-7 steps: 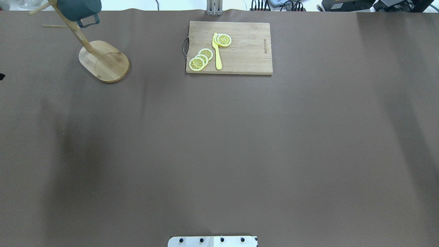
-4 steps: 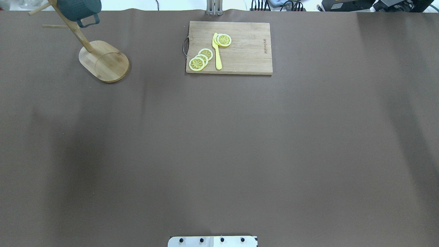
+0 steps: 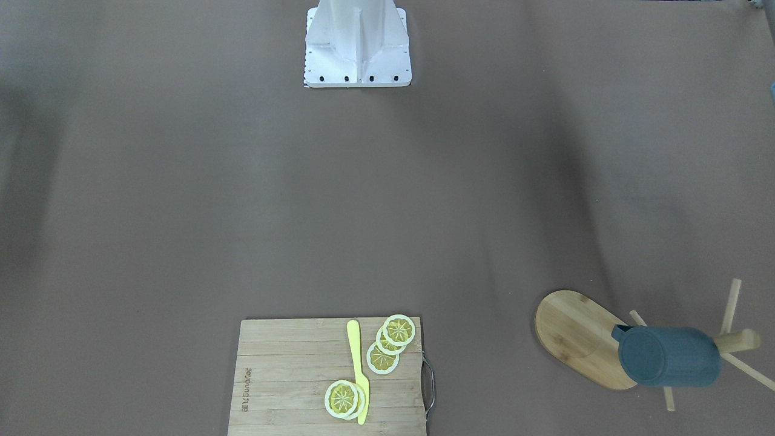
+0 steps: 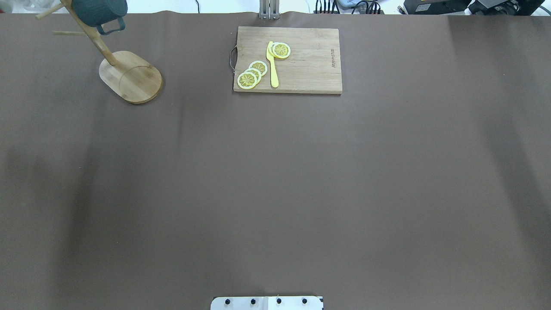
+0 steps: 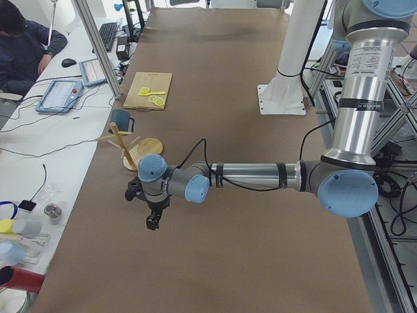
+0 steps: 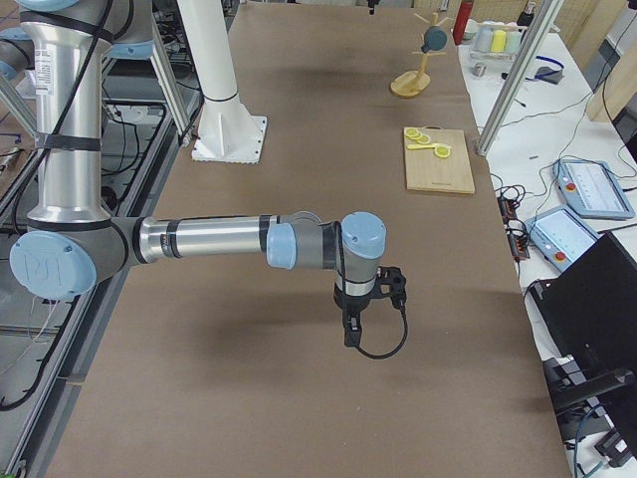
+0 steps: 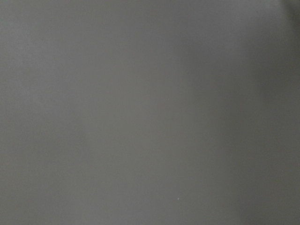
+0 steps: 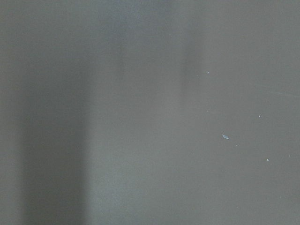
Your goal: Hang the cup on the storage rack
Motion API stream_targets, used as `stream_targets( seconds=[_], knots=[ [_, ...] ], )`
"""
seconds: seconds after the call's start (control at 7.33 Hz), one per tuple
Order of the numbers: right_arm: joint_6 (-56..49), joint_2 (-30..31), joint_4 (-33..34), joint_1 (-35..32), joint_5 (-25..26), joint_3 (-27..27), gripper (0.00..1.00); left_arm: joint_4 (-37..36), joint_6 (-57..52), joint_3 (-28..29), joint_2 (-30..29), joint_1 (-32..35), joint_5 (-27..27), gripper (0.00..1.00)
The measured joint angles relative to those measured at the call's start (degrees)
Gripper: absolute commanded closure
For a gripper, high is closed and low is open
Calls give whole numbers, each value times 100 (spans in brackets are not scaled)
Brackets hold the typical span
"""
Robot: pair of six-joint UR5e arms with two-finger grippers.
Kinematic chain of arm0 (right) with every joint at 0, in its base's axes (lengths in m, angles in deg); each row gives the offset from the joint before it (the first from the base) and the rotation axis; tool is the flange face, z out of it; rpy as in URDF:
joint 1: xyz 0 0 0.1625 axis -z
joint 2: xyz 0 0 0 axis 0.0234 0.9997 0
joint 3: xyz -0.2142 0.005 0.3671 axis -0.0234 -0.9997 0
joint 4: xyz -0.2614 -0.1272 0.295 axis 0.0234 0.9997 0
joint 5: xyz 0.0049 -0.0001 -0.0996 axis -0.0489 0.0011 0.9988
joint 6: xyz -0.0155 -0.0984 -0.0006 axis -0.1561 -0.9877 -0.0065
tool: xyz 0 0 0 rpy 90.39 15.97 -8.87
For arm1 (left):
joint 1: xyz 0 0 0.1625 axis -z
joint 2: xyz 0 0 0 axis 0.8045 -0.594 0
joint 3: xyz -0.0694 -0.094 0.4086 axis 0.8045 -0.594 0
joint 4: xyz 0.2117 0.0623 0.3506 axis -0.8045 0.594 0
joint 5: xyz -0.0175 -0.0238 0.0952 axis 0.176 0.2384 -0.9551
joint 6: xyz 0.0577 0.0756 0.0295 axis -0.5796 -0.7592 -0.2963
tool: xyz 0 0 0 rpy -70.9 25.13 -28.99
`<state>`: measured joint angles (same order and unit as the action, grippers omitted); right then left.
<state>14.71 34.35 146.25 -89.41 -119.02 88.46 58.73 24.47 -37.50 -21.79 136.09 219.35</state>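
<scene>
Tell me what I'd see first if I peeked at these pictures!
A dark blue cup hangs on a wooden rack at the table's far edge, on the robot's left. Further along that edge, a cutting board holds lemon slices and a yellow knife. In the side views, the left arm and right arm reach over the brown table.

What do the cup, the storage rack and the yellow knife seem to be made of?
The cup: seemingly matte ceramic or plastic; dull blue-grey surface without glare. The storage rack: unpainted bamboo or light wood; grain stripes on its base. The knife: probably plastic; even bright yellow throughout.
</scene>
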Motion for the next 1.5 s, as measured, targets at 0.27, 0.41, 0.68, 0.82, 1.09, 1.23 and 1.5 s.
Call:
stream_targets(
  seconds=[0.27, 0.41, 0.68, 0.82, 1.09, 1.23, 1.5],
  knots=[
    [0, 18, 0, 0, -6, 7, 0, -633, -13, 40, 17, -6, -53, 1],
    [-1, 20, 0, 0, -6, 8, 0, -1047, -21, -16, -7, -9, -153, 1],
    [-1, 22, 0, 0, -7, 9, 0, -1509, -99, -267, 4, 10, -235, 1],
    [0, 22, 0, 0, -7, 8, 0, -1578, -212, -399, 31, 32, -232, 1],
    [5, 22, 0, 0, -7, 5, 0, -1587, -347, -556, 63, 180, -204, 1],
    [7, 22, 0, 0, -7, 3, 0, -1564, -351, -601, 131, 299, -126, 1],
    [14, 21, 0, 0, -7, 1, 0, -1399, -319, -669, 317, 541, 42, 1]
  ],
)
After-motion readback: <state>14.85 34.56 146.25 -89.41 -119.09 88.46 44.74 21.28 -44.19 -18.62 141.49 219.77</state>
